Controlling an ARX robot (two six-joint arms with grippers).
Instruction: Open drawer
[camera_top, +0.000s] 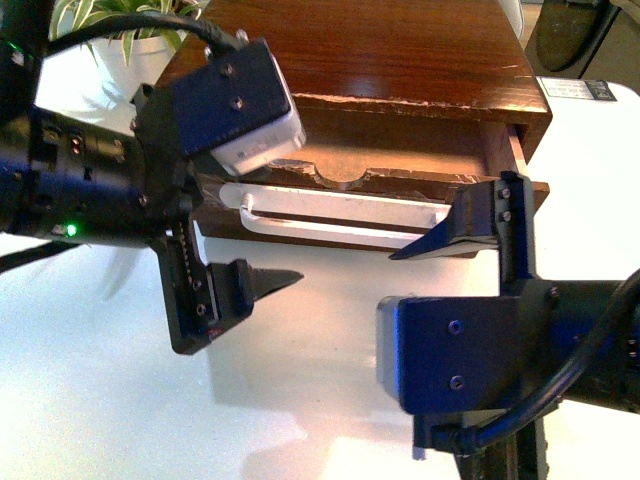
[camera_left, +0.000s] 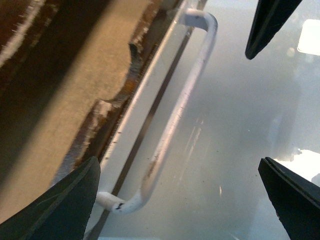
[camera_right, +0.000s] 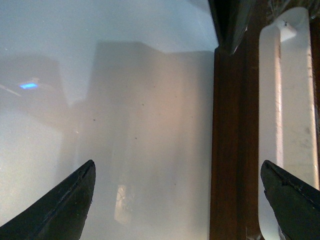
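The dark brown drawer (camera_top: 420, 184), with a half-round notch in its top edge, stands pulled a little out of the wooden box (camera_top: 380, 50). Its white bar handle (camera_top: 340, 216) runs across the front. My left gripper (camera_top: 295, 222) is open and straddles the handle's left end, with one finger over the drawer top and the other (camera_top: 270, 283) below, not touching. The left wrist view shows the handle (camera_left: 185, 95) between the open jaws of this gripper (camera_left: 180, 200). My right gripper (camera_top: 405, 350) is open at the handle's right end, its upper finger (camera_top: 450, 235) in front of the bar. The right wrist view shows this gripper (camera_right: 177, 200), the drawer front (camera_right: 232, 150) and the handle (camera_right: 287, 100).
The box stands on a glossy white table (camera_top: 300, 380). A potted plant (camera_top: 110, 25) stands at the back left. A dark object (camera_top: 590, 35) and a printed label (camera_top: 580, 88) are at the back right. The two grippers are spread apart in front of the drawer.
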